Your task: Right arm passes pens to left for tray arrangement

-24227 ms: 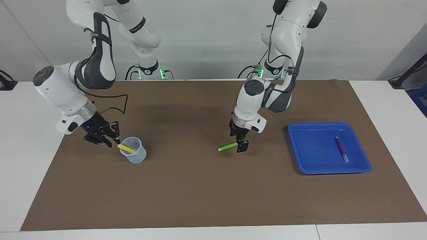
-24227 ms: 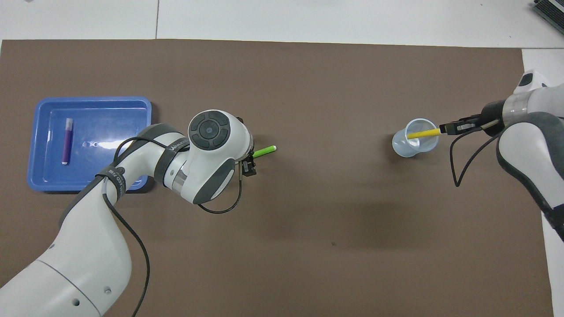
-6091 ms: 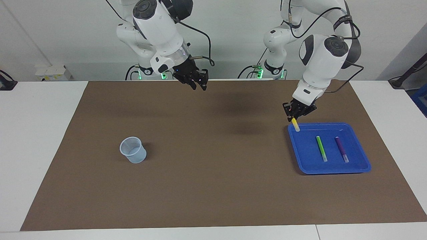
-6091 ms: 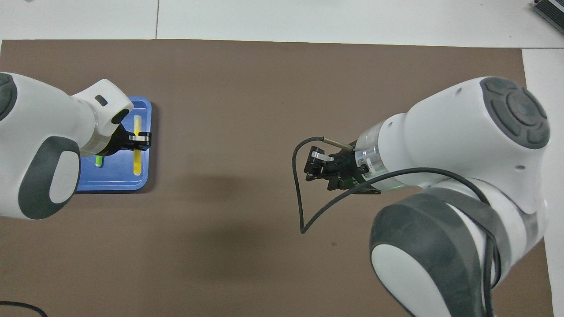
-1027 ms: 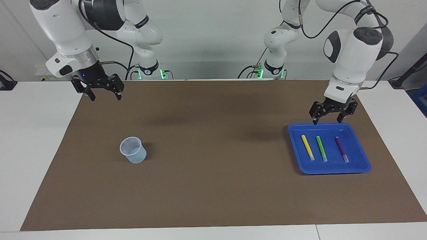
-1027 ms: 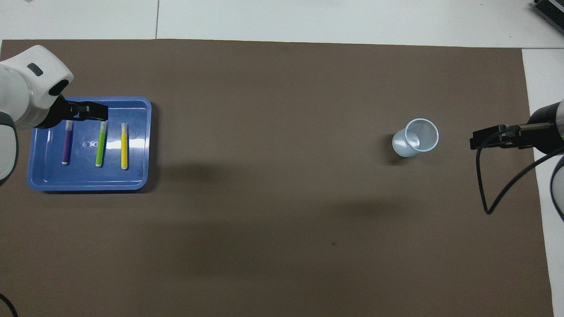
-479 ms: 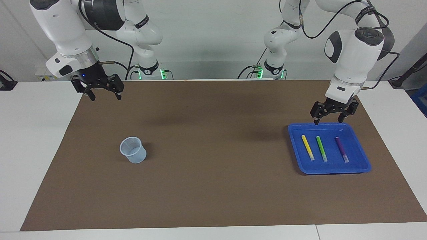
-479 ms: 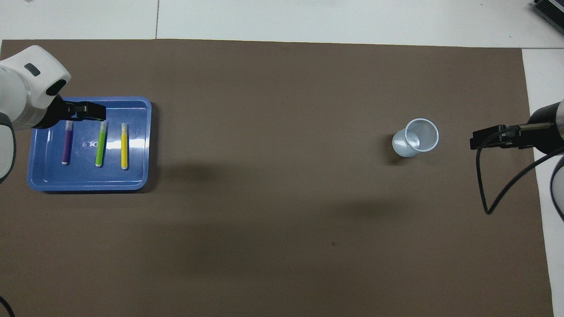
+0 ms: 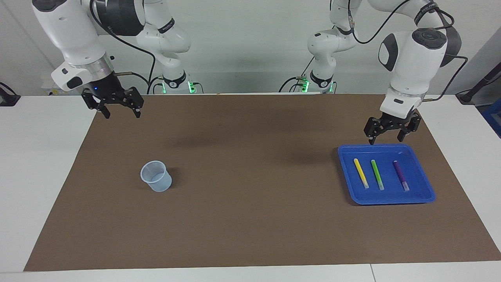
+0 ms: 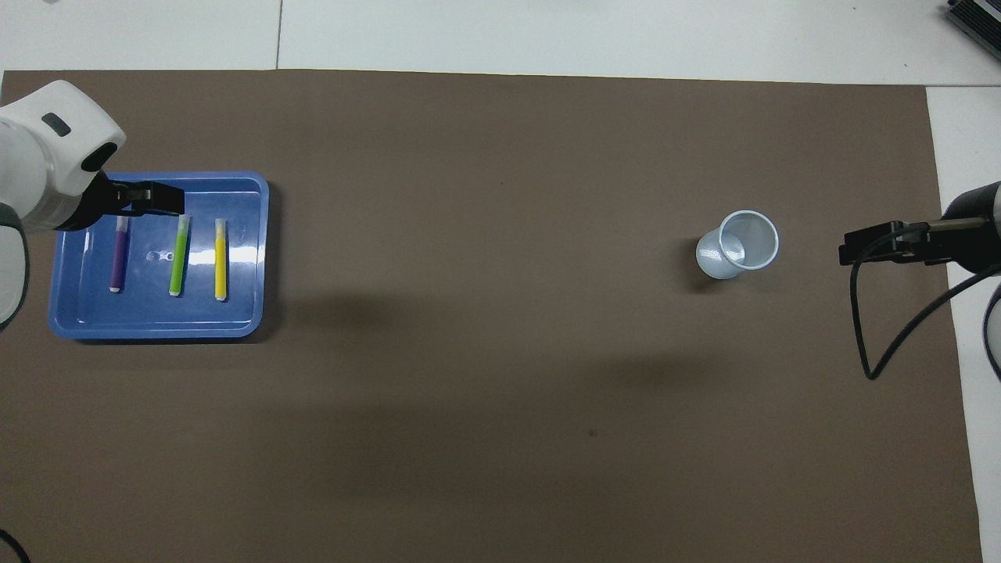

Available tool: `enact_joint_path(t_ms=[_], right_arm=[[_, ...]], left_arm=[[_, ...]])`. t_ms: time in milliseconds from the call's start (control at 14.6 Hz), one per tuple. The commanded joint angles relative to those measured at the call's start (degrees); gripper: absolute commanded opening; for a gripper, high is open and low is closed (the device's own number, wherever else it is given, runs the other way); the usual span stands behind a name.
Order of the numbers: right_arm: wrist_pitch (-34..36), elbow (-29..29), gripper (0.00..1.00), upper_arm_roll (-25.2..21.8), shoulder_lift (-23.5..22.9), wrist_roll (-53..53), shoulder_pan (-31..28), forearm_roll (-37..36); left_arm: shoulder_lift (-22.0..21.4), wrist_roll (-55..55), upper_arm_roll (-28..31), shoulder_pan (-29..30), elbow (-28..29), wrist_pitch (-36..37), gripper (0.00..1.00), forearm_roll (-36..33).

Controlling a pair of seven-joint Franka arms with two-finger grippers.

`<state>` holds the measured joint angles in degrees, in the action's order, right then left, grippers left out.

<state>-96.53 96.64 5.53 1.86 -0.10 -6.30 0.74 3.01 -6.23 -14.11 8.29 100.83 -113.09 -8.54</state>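
Since a moment ago almost nothing has shifted: the left gripper (image 9: 386, 134) has only drifted slightly upward above the tray, fingers spread apart and empty. On the wide brown paper mat (image 9: 250, 219), the shallow bright-blue plastic tray (image 9: 426, 197) sits toward the left arm's end, holding all three slim marker pens side by side, apart: yellow pen (image 9: 361, 172), green pen (image 9: 377, 174), purple pen (image 9: 401, 175). The right gripper (image 9: 119, 110) waits above the mat's right side, fingers apart, empty. The small translucent bluish cup (image 9: 156, 181) stands empty. The arrangement looks finished; a careless downward retreat could clip the tray rim and scatter the pens.
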Motion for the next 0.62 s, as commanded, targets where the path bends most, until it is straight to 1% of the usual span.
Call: enact_joint_path(t_ms=[0, 137, 274, 411, 547], right_arm=[[0.9, 0.5, 1.0, 0.5, 0.9, -1.0, 0.0, -0.2], [0.9, 0.6, 1.0, 0.5, 0.9, -1.0, 0.0, -0.2], [0.9, 0.6, 1.0, 0.5, 1.0, -1.0, 0.0, -0.2], [0.5, 0.6, 1.0, 0.5, 1.0, -1.0, -0.1, -0.2], [0.5, 0.6, 1.0, 0.5, 1.0, -1.0, -0.1, -0.2]], left_arm=[[-1.3, -0.9, 2.5, -2.0, 0.8, 0.9, 1.0, -0.8], [-1.3, -0.8, 4.1, -3.2, 0.8, 1.0, 1.0, -0.7], [-1.3, -0.8, 4.2, -3.3, 0.9, 2.8, 1.0, -0.3], [-1.5, -0.9, 5.1, -3.8, 0.6, 4.0, 1.0, 3.6], [-1.9, -0.7, 9.3, -8.1, 0.6, 4.2, 1.0, 4.1]])
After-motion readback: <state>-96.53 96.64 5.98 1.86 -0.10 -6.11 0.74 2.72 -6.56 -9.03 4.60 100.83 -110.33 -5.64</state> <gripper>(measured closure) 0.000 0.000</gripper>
